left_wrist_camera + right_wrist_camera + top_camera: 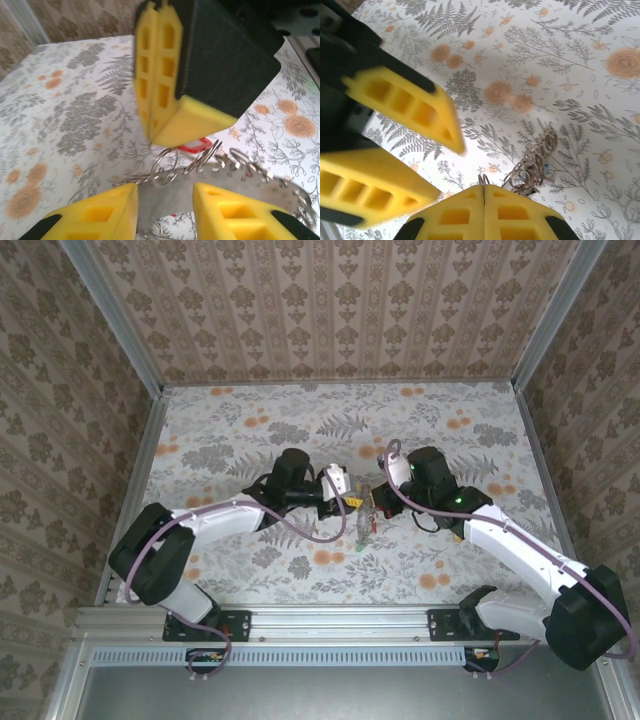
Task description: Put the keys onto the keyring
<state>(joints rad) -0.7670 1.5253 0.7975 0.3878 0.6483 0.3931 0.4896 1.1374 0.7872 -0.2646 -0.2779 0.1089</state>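
Blur smears the small toothed keys [250, 172], their number unclear; one red plastic key head [196, 146] shows. The broad flat grey metal keyring [530, 167] sits between both pincers, nipped by the closed right pincer [484, 190]; the left pincer [165, 194] stands parted, holding nothing.
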